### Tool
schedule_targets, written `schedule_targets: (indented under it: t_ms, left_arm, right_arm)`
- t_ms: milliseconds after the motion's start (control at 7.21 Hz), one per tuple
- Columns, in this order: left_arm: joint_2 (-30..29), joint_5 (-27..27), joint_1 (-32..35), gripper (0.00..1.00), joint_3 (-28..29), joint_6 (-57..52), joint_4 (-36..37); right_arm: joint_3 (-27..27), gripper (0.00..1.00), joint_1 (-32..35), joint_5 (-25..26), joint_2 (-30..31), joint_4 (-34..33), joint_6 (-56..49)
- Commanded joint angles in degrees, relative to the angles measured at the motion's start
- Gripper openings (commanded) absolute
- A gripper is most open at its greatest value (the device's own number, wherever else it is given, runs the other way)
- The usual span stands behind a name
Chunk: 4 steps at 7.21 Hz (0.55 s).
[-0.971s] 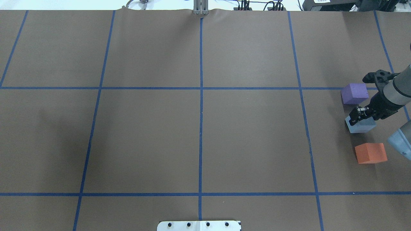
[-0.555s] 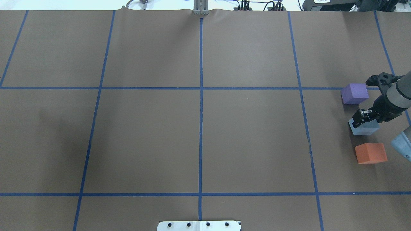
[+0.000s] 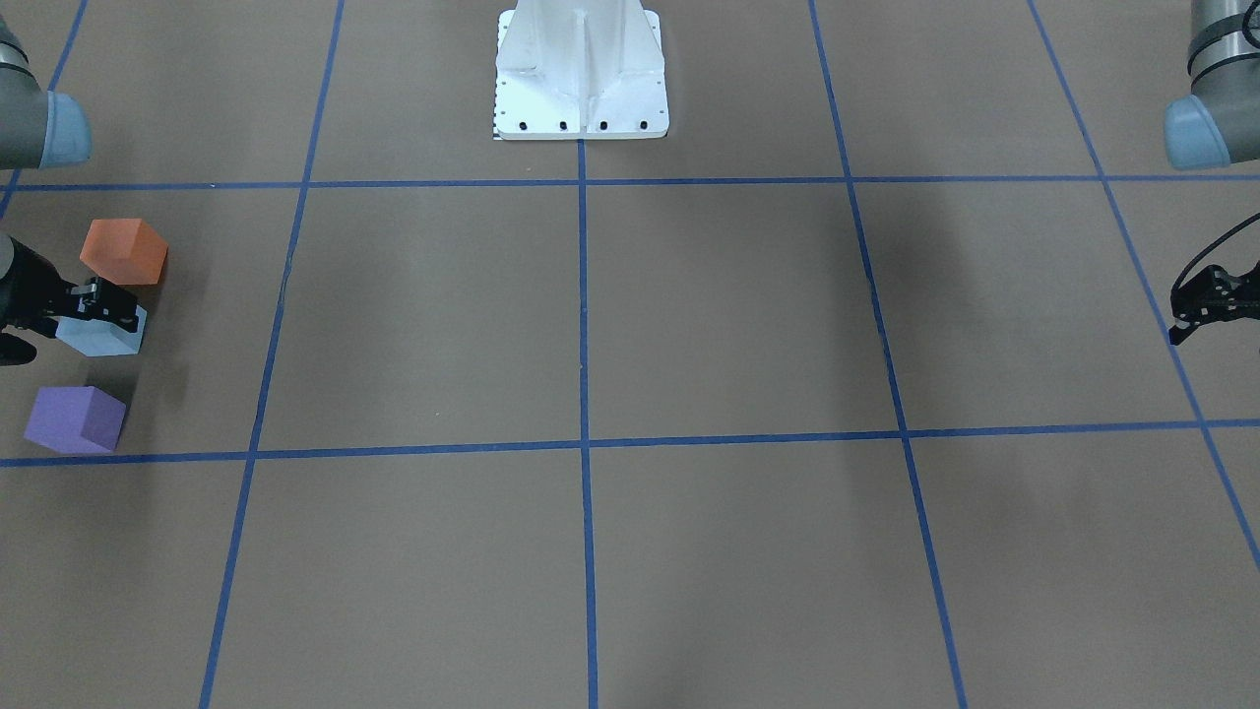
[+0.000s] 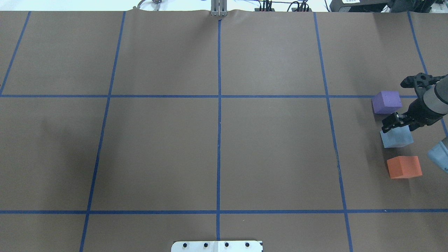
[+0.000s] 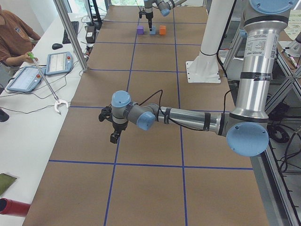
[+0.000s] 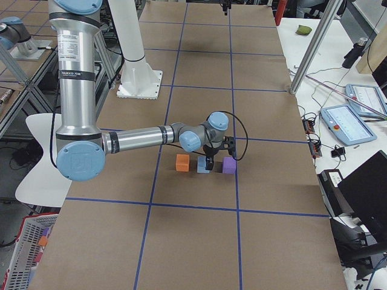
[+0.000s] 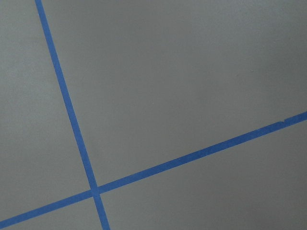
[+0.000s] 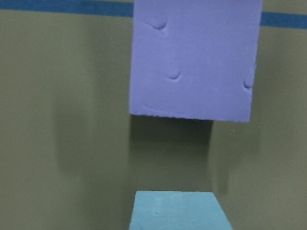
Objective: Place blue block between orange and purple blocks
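The blue block [image 4: 397, 138] was seen resting on the counter [image 4: 273, 150] near its right end, between the purple block [image 4: 386, 102] on the far side and the orange block [image 4: 404, 167] on the near side. The three were set in a loose row, each apart from its neighbour, with brown paper showing in both gaps. The right pincer [image 4: 389, 125] was held above the blue block's far edge, pointing down, its jaws apparently apart and clamped on nothing. The purple block was found just beyond it, filling the upper part of the right wrist view. The right arm's grey-blue wrist joint [image 4: 439, 159] was seen close beside the orange block. The left pincer [image 3: 1178, 330] was kept well up over the opposite end, well apart from the blocks; whether it was apart or together could not be told. Blue tape lines [image 4: 219, 140] were laid across the paper, and the white mount base [image 3: 581, 74] was fixed at the robot's edge.
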State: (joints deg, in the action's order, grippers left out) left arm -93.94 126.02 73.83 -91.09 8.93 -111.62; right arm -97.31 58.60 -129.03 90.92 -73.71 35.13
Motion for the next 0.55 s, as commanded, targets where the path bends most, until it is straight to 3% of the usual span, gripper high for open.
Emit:
schedule_targets:
  t_ms: [0, 139, 277, 416]
  left_arm:
    - [-0.01, 0.02, 0.00, 1.00, 0.04, -0.06, 0.00]
    - [0.25, 0.02, 0.00, 1.00, -0.05, -0.14, 0.00]
    - [0.60, 0.02, 0.09, 1.00, -0.05, -0.23, 0.00]
    - [0.69, 0.10, 0.17, 1.00, 0.04, -0.93, 0.26]
  right_arm:
    - [-12.82, 1.00, 3.79, -0.53, 1.26, -12.51, -0.58]
    - [-19.08, 1.00, 7.63, -0.18, 1.19, -18.95, -0.76]
    - [-20.19, 1.00, 11.50, -0.69, 1.36, -20.15, -4.85]
    - [-19.24, 1.00, 15.28, -0.96, 3.36, -21.12, -15.33]
